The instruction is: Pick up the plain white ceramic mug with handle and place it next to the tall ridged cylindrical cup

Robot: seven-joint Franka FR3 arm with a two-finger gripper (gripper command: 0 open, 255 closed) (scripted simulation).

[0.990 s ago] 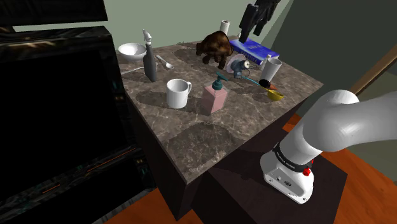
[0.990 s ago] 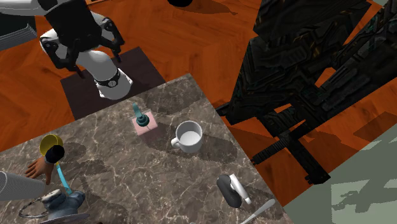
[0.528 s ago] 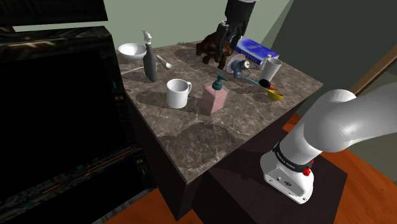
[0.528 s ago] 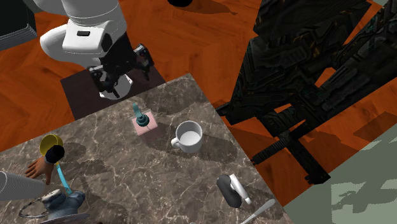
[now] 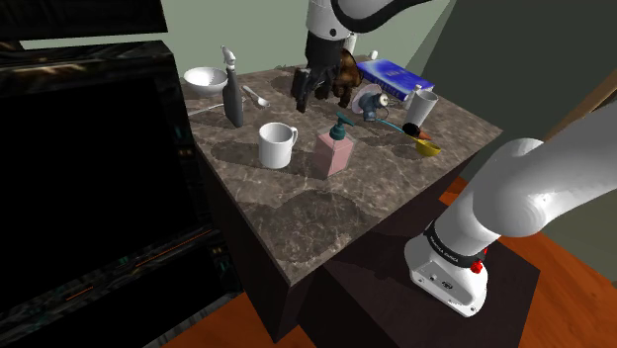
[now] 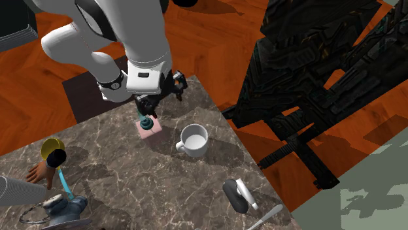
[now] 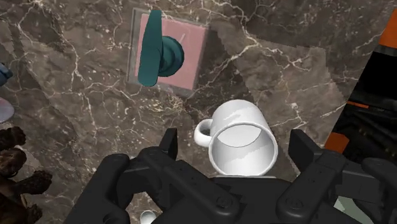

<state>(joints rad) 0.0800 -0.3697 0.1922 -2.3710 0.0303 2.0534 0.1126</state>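
**My claw hangs spread over the white mug**

Seen along my claw, both black fingers stand wide apart, gripping nothing. The mug sits upright on the marble table below, between them and untouched, with its handle turned toward the pink soap dispenser just ahead of my claw. The tall ridged cup stands well apart from my claw, beyond the dispenser.
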